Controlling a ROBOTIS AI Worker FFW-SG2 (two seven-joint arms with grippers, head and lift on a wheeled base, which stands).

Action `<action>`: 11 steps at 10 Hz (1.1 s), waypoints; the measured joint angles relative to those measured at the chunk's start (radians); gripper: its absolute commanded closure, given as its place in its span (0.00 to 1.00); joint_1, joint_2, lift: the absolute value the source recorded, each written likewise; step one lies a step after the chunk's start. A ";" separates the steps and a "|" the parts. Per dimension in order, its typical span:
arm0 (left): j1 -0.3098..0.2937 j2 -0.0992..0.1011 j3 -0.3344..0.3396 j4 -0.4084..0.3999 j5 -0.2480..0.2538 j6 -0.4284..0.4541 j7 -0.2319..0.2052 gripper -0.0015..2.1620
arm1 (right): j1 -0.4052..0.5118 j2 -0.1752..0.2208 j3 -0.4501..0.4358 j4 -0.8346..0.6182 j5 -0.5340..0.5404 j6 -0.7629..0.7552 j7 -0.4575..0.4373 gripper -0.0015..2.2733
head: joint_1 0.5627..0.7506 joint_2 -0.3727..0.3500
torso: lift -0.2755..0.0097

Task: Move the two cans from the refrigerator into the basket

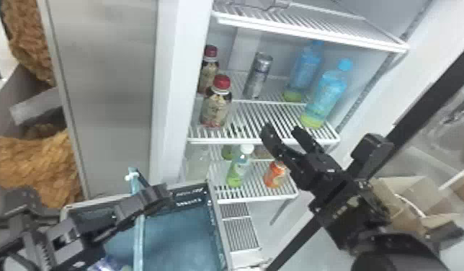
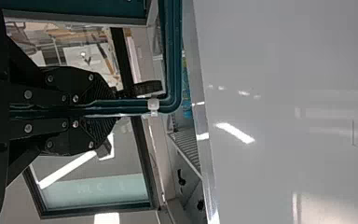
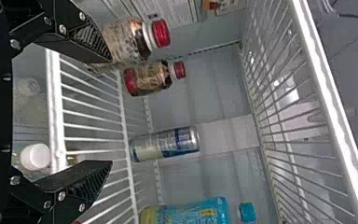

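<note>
Right tool (image 1: pixel 282 129) released, facing silver can (image 1: pixel 257 76); left tool (image 1: pixel 160 196) clenched around basket handle (image 1: pixel 138 238).

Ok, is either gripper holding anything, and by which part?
The left gripper holds the basket by its handle, on a straight stretch near the bend. The right gripper is open and empty.

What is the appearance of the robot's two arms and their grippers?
The left arm and right arm are black and blocky; the right one bears small pale marks. The left gripper and right gripper are also black, with ridged finger pads and silvery screws.
</note>
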 measured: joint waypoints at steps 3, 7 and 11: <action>0.000 0.002 -0.002 0.000 0.002 0.000 0.000 0.55 | -0.104 -0.008 -0.001 0.105 0.034 -0.014 -0.004 0.13 | 0.70 0.03 | 0.86; -0.001 0.002 -0.001 0.000 0.005 -0.002 0.001 0.55 | -0.231 -0.007 0.002 0.248 0.079 -0.030 -0.014 0.13 | 0.70 0.03 | 0.86; -0.004 0.003 -0.006 0.006 0.006 -0.003 0.004 0.55 | -0.365 -0.006 0.005 0.390 0.128 -0.034 -0.015 0.13 | 0.70 0.03 | 0.86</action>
